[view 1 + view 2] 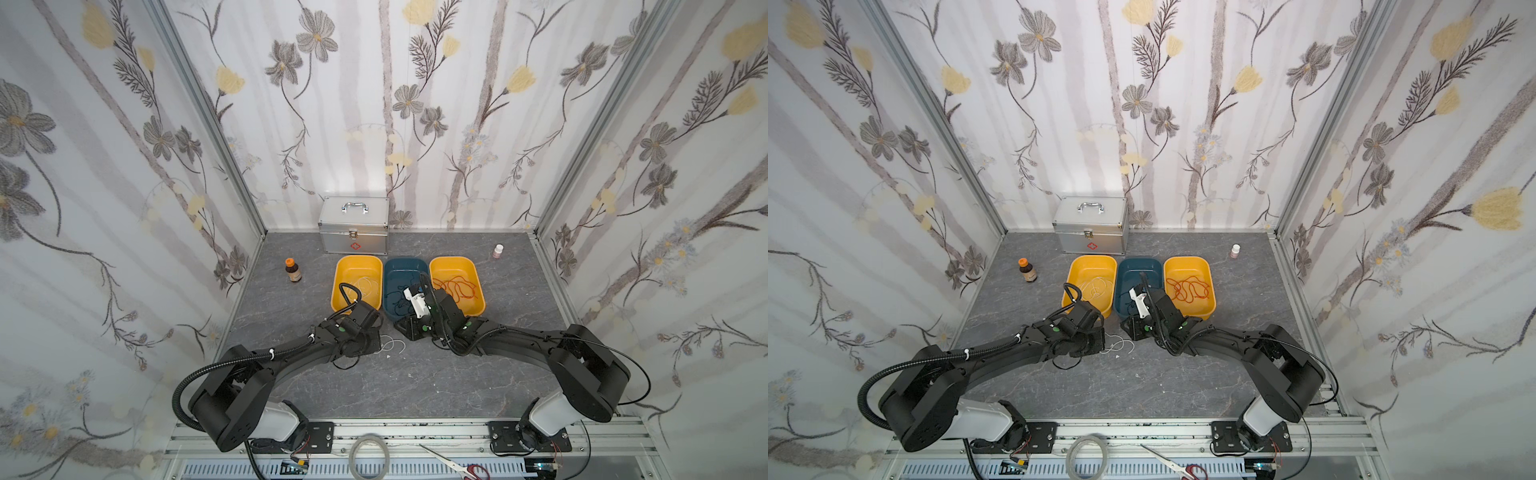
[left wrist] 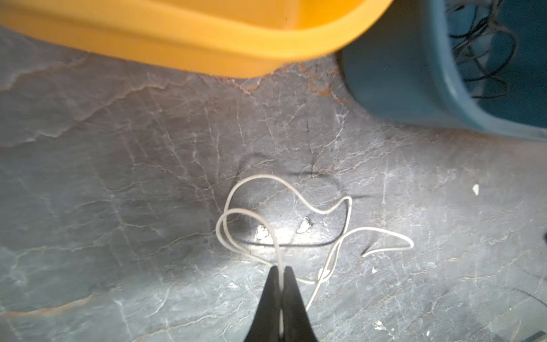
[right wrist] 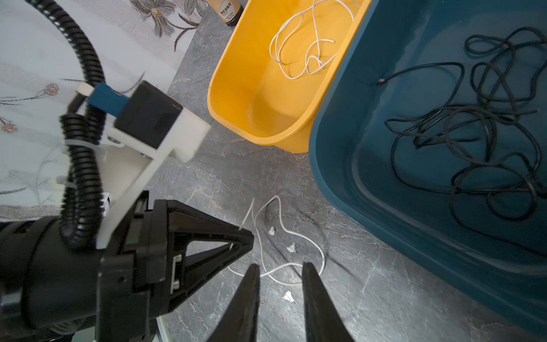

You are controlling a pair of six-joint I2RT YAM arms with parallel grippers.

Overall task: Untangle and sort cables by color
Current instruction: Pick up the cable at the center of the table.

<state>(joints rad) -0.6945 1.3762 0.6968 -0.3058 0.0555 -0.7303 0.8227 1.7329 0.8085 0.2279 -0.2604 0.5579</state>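
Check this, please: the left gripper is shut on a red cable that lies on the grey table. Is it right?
No. The cable in the shut left gripper is white, not red, as the left wrist view shows. It does lie on the grey table.

In both top views the right arm (image 1: 446, 313) covers the near end of the blue tray (image 1: 405, 270); beside that tray the left arm (image 1: 353, 332) hides part of the white cable (image 1: 392, 345). The left wrist view blurs and crops the yellow tray (image 2: 207, 50) next to it.

Metal case (image 1: 353, 226) against the back wall — scissors (image 1: 448, 458) at front.
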